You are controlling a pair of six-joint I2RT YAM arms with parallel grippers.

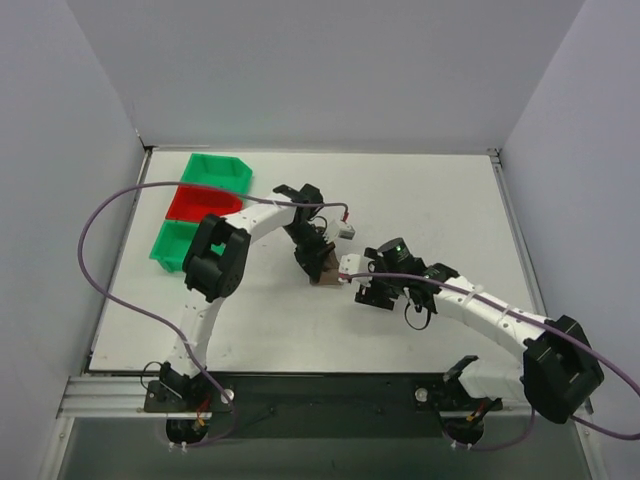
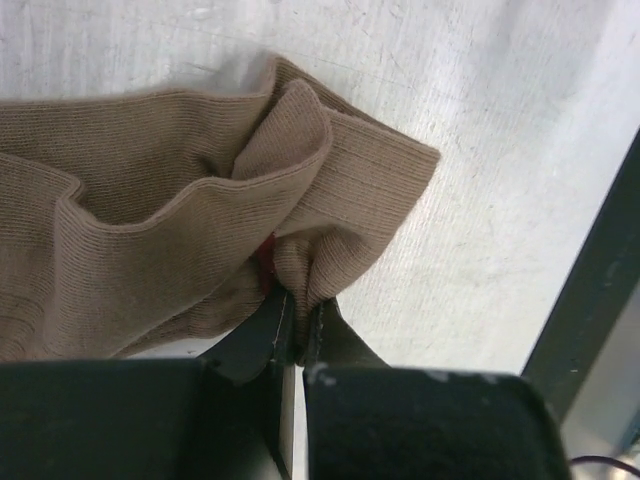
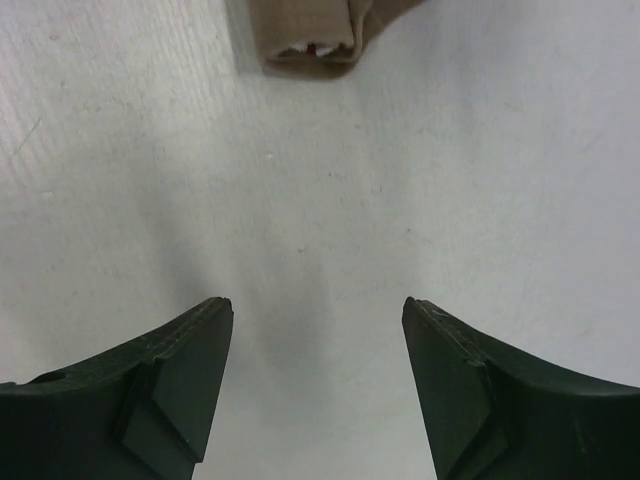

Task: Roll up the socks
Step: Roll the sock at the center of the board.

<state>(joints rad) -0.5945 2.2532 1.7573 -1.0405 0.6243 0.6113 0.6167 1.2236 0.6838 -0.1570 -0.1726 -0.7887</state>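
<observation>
The tan-brown sock (image 2: 150,200) lies bunched and folded on the white table. A trace of its dark red cuff (image 2: 264,252) shows inside the folds. My left gripper (image 2: 297,308) is shut on a fold of the sock's edge. In the top view the sock (image 1: 327,270) is a small tan bundle under my left gripper (image 1: 314,262). My right gripper (image 3: 317,312) is open and empty, a little short of the folded sock end (image 3: 308,30), which lies at the top of its view. In the top view the right gripper (image 1: 356,276) sits just right of the sock.
A green bin (image 1: 217,170), a red bin (image 1: 203,203) and another green bin (image 1: 174,245) stand in a row at the back left. A purple cable (image 1: 95,265) loops off the left arm. The table's front edge (image 2: 590,290) shows as a dark strip.
</observation>
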